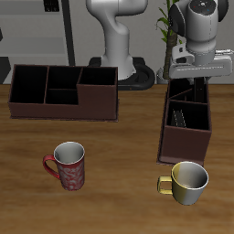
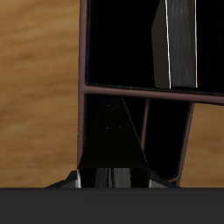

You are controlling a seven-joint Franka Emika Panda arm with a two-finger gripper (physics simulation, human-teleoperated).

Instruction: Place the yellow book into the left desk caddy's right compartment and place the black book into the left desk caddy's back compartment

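Observation:
The left desk caddy [image 1: 186, 143] is a dark maroon box with its narrow end toward the camera. The yellow book [image 1: 178, 117] stands in its large compartment; in the wrist view [image 2: 179, 44] its pale striped page edges show. My gripper [image 1: 194, 79] hangs over the caddy's back end, shut on the black book [image 1: 192, 89]. In the wrist view the black book [image 2: 109, 131] reaches down from the gripper [image 2: 109, 178] into a smaller section behind the divider [image 2: 149, 90]. My fingertips are mostly hidden by the book.
A second maroon caddy [image 1: 64, 107] shows its long side farther along the table's back. A red patterned mug [image 1: 69, 165] and a yellow mug [image 1: 188, 182] stand near the front edge, the yellow one just in front of the left caddy.

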